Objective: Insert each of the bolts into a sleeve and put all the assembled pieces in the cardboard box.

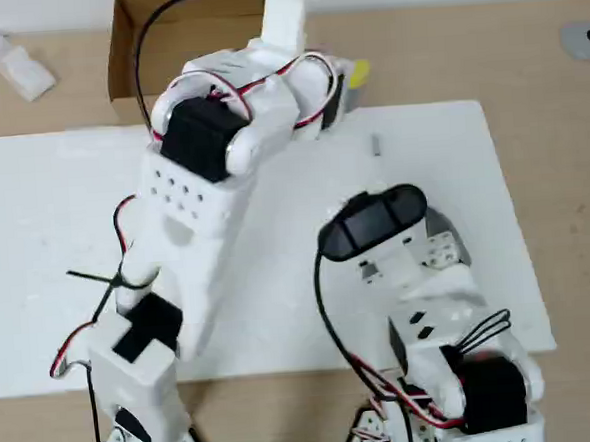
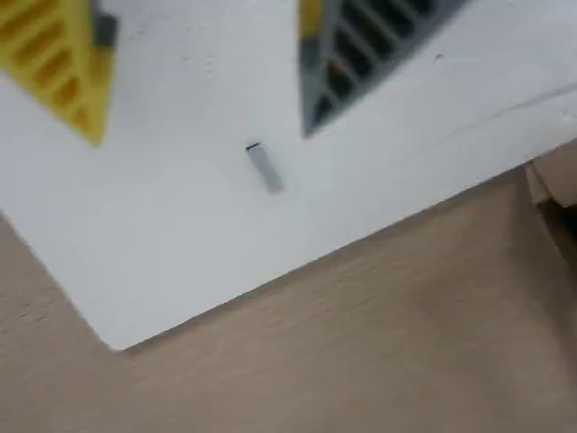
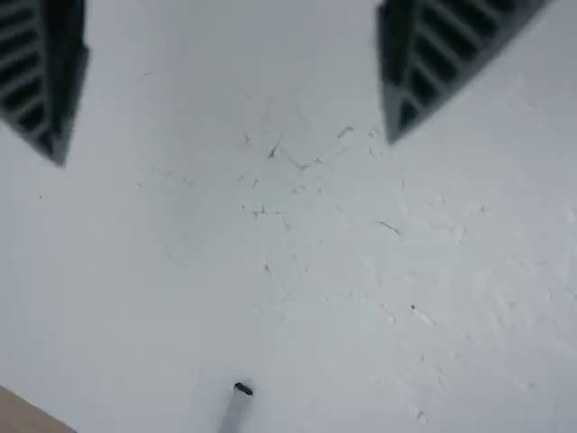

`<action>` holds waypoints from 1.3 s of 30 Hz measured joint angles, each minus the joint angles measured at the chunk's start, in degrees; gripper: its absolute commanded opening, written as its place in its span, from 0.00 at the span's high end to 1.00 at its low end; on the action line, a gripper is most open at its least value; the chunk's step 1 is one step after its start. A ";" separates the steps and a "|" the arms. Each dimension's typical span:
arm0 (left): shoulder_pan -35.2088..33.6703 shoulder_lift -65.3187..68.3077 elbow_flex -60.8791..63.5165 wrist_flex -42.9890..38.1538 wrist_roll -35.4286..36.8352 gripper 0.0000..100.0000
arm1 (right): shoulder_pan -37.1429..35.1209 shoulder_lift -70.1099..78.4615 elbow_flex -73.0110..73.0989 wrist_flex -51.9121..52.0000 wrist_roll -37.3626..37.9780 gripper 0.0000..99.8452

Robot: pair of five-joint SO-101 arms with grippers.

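White board (image 1: pixel 56 246) holds 1 grey sleeve (image 1: pixel 376 144), cardboard box (image 1: pixel 117 67) beyond its edge.

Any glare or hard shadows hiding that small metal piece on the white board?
High view: light even, soft shadows only under the arms; the metal piece lies clear of them on the white board. Left wrist view: no glare, piece stands out plainly against the white. Right wrist view: even light, no glare, piece cut by the frame edge.
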 measured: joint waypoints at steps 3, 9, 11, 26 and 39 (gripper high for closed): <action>0.09 -0.18 0.00 0.26 -0.18 0.83 | 0.00 0.00 0.00 0.00 0.00 0.74; -0.79 0.35 10.02 10.46 -0.35 0.82 | 0.00 0.00 0.00 0.00 0.00 0.74; -1.67 0.26 14.59 12.75 -0.35 0.82 | 0.00 0.00 0.00 0.00 0.00 0.74; 0.53 -43.52 69.19 2.99 10.55 0.83 | 0.00 0.00 0.00 0.00 0.00 0.74; -2.37 -101.36 124.92 -36.04 13.54 0.86 | 0.00 0.18 2.37 0.00 1.58 0.74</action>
